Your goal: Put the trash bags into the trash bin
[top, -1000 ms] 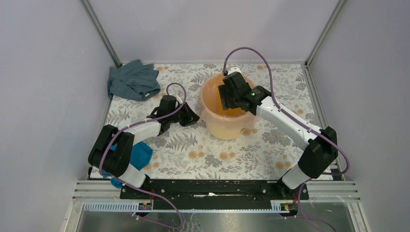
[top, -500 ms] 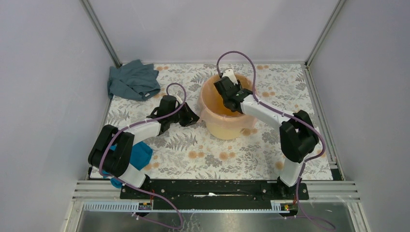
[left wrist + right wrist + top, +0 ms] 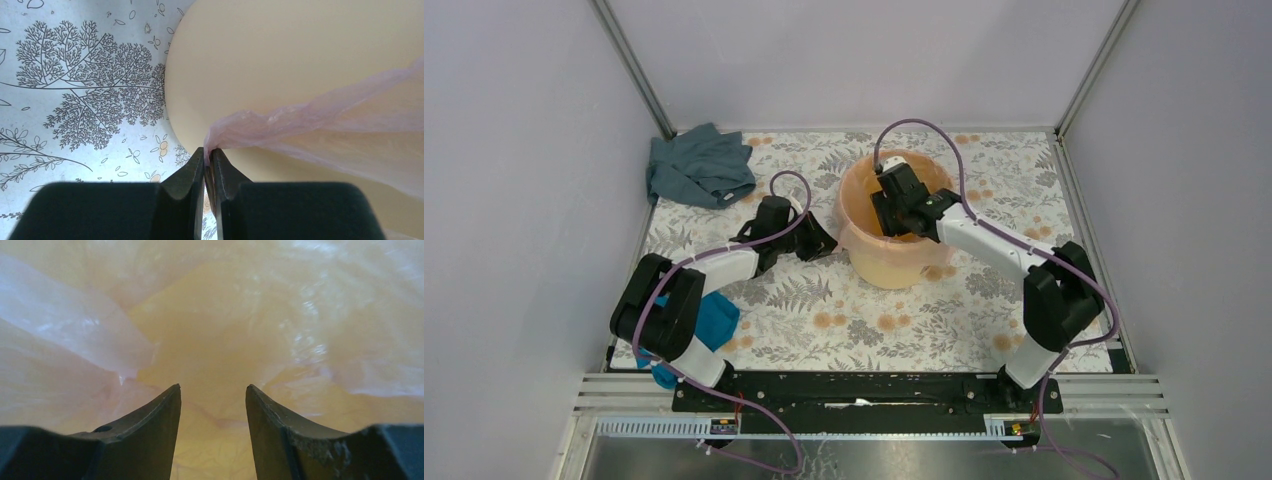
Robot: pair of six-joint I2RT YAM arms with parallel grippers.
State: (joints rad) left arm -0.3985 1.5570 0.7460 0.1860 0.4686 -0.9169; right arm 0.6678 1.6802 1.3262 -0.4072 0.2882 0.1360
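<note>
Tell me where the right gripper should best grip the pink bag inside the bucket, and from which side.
Probably the raised fold of the bag, left of the right gripper, from above through the open top of the bucket. It stands up as a ridge; elsewhere the film looks wrinkled.

The left arm [image 3: 714, 268] lies low, its forearm extended to the right. The left gripper [image 3: 207, 152] is clamped on a fold of the pink plastic bag [image 3: 310, 115]. The right arm [image 3: 999, 245] reaches forward-left with its wrist pitched down. The right gripper [image 3: 213, 387] holds its fingers parted.

Qty: 1 bag [image 3: 320, 120], 1 bin [image 3: 894, 265], 1 grey cloth [image 3: 699, 168], 1 teal cloth [image 3: 719, 318].
</note>
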